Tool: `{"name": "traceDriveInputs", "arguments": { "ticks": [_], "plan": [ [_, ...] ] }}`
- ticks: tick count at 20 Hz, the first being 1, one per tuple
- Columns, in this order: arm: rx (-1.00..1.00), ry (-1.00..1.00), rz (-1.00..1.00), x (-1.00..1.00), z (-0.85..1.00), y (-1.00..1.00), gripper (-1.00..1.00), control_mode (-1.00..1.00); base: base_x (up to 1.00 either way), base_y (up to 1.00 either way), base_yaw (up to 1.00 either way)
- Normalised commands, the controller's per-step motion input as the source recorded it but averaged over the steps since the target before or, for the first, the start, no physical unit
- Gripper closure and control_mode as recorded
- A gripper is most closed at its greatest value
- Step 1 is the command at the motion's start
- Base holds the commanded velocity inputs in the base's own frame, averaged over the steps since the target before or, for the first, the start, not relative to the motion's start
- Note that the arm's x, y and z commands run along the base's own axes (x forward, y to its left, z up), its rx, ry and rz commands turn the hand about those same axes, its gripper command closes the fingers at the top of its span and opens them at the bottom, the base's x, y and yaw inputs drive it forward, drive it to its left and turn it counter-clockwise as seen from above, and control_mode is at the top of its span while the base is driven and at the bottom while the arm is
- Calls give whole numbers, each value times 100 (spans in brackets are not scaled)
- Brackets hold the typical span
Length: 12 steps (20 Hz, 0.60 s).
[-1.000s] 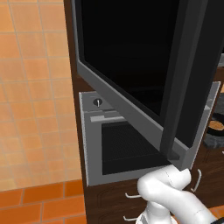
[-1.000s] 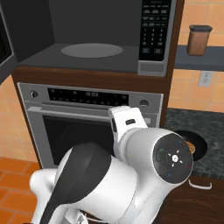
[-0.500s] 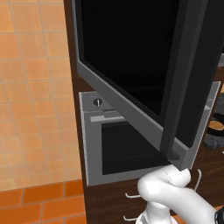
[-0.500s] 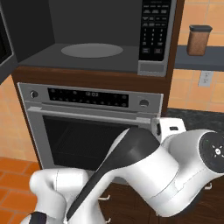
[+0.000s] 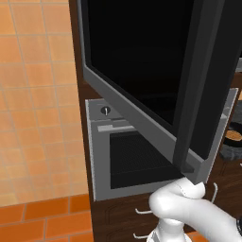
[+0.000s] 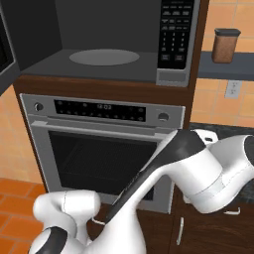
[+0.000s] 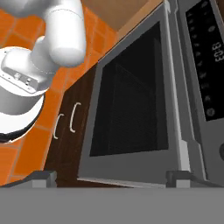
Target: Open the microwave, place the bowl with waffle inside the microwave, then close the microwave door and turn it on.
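The microwave (image 6: 109, 39) stands open, and its cavity shows a grey turntable (image 6: 104, 57) with nothing on it. The microwave door (image 5: 142, 71), black glass in a grey frame, is swung far out to the left with its dark bar handle (image 5: 198, 80) toward me. At the right edge of the left base view a dark bowl with waffle (image 5: 233, 137) sits on the counter; in the right base view my arm hides it. My gripper (image 7: 114, 178) is open and holds nothing. It faces the silver oven's door, rolled sideways.
The silver oven (image 6: 99, 149) sits under the microwave, with its display strip (image 6: 99, 109) above the window. A brown canister (image 6: 225, 45) stands on a shelf at the right. Dark cabinets with thin handles (image 7: 72, 118) are below. My wrist (image 6: 208, 168) bulks in front of the right counter.
My arm has swung to the right, from in front of the oven toward the counter side. The microwave door has stayed open and still.
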Motion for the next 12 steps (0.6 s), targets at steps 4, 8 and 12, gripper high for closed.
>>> {"name": "traceDriveInputs", "arguments": {
  "ticks": [4, 8, 12],
  "plan": [
    [0, 11, -1, 50, -39, -38, -100, -100, 0, 0, 0],
    [0, 8, -5, 42, -40, -49, -100, -100, 0, 0, 0],
    [0, 8, -3, 42, -40, -49, -100, -100, 0, 0, 0]
  ]
}}
